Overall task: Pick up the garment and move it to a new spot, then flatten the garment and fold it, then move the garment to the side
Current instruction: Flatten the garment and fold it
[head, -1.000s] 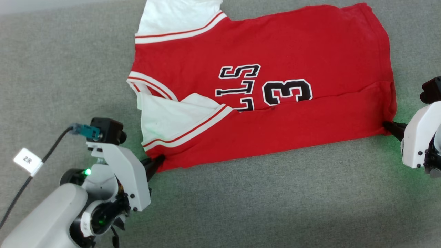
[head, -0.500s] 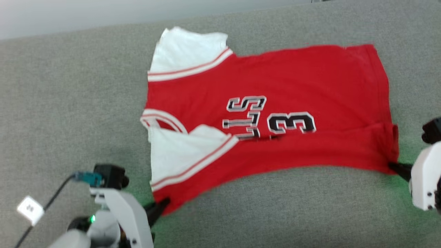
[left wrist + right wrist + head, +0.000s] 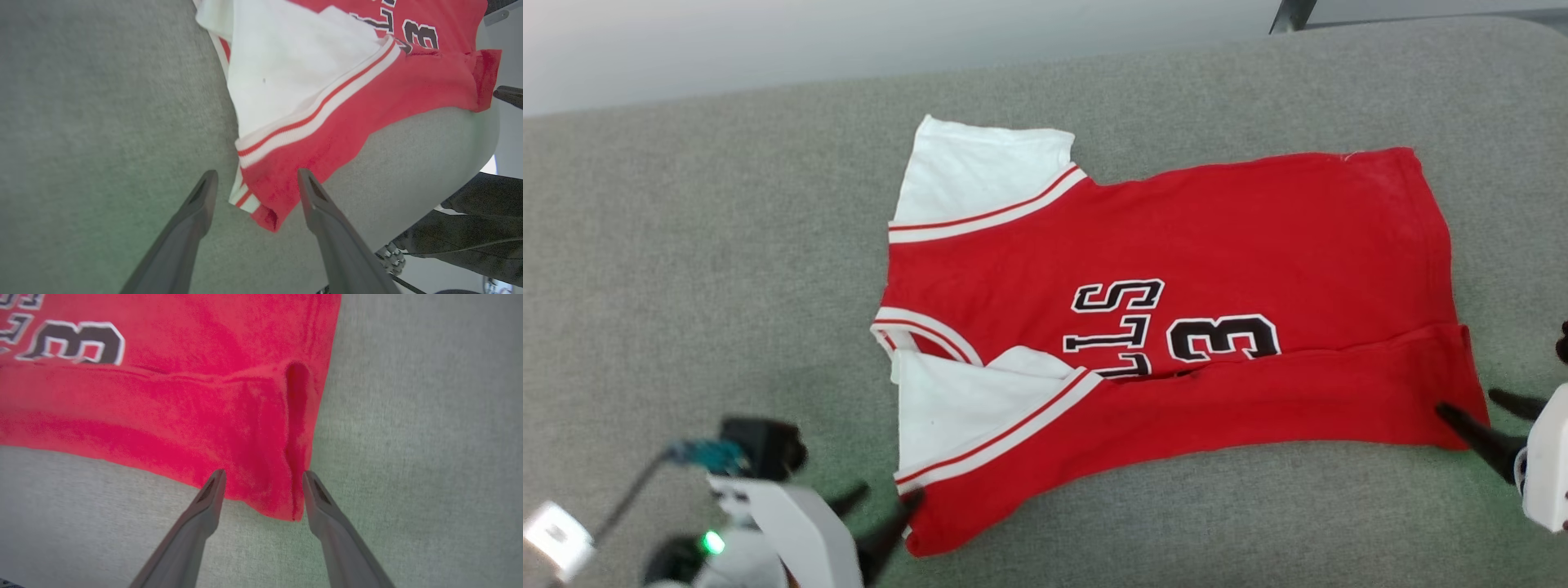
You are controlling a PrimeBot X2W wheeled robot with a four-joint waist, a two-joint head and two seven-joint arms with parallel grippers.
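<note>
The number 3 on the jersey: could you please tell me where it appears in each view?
Head view: the number 3 sits right of centre, above the fold.
Left wrist view: top right.
Right wrist view: top left.
Shared landmark: the folded red flap beside it.

Garment: soft matt knit cloth, faintly fuzzy at the corner between the fingers, which are dark, smooth, dull plastic. Surface under both tools: grey felt-like fabric, matt, finely rough. Shell: white smooth plastic
</note>
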